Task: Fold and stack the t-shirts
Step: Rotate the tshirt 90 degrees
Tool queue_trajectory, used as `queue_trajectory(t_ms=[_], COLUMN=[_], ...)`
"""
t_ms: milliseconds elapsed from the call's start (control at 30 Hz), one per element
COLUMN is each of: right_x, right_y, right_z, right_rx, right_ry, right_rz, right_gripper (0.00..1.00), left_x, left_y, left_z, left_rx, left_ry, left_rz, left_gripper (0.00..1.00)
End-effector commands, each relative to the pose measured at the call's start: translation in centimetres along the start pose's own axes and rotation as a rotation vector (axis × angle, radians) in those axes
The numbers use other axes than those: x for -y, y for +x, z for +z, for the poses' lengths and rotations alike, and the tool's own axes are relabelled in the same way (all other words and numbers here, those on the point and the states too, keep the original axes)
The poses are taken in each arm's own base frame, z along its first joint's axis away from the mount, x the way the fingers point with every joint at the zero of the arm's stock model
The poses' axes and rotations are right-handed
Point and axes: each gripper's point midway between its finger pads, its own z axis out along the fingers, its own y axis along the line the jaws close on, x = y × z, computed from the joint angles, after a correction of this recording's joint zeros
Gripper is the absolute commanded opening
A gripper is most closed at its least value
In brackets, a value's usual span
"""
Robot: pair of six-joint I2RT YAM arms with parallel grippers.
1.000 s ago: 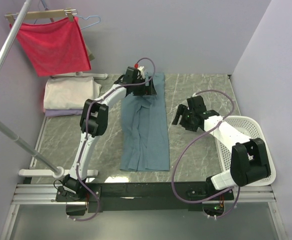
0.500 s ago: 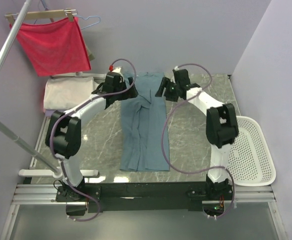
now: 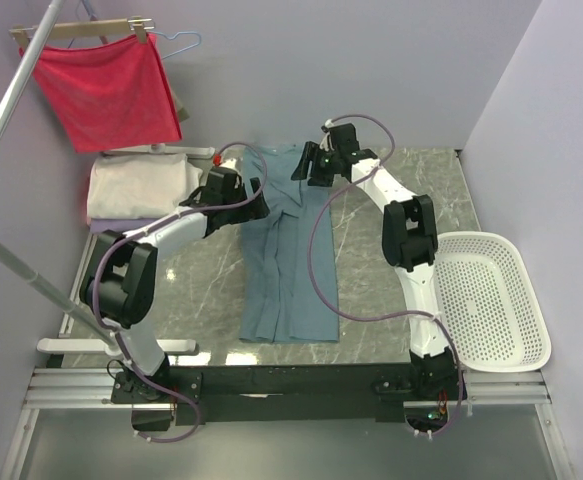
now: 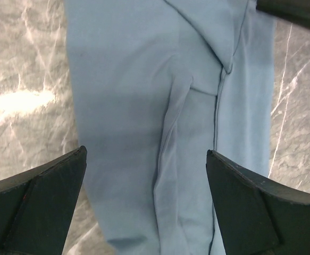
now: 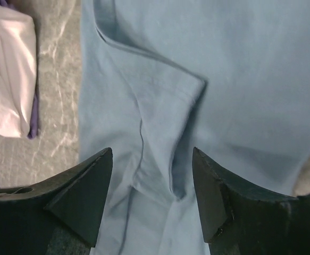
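White arms, black joints, purple cables

I read no text, label or number anywhere, including the dusty teal-blue cotton t-shirt below the open left fingers.

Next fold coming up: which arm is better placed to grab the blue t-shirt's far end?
Right, probably. The right end effector hangs over the far end of the t-shirt, jaws open above the folded sleeve. The left end effector, jaws wide, sits nearer the bases, along its left edge.

only a thin edge of the lavender t-shirt shows from under the cream t-shirt.
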Motion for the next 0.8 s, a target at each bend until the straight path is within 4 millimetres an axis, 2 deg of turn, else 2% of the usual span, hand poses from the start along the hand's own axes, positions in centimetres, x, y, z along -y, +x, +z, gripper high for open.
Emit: queue_trajectory(t_ms=[0, 300, 600, 700, 733, 767], right_x=[-1.0, 0.3, 0.1, -0.3, -0.5, -0.8], right_y=[-0.8, 1.1, 1.3, 1.5, 1.6, 1.5], right_z=[0.8, 2.7, 3.5, 3.8, 3.9, 3.9], right_rx=[-0.008, -0.062, -0.065, -0.072, -0.077, -0.078], right_ry=[-0.024, -0.02, -0.043, -0.073, -0.086, -0.102], right_rz=[-0.015, 0.011, 0.004, 0.0, -0.001, -0.004], right_gripper=[0.68, 0.66, 0.63, 0.56, 0.45, 0.39], left_x=[1.3, 1.4, 1.1, 1.1, 1.1, 1.1], left_y=[-2.0, -2.1, -1.8, -1.4, -1.4, -1.3], left_z=[-1.9, -2.7, -2.7, -2.3, -2.2, -2.1], left_rx=[0.072, 0.073, 0.067, 0.047, 0.045, 0.042], left_ry=[0.041, 0.043, 0.031, 0.036, 0.038, 0.04], left_rz=[-0.015, -0.013, -0.012, -0.014, -0.015, -0.018], left_gripper=[0.99, 0.99, 0.99, 0.99, 0.99, 0.99])
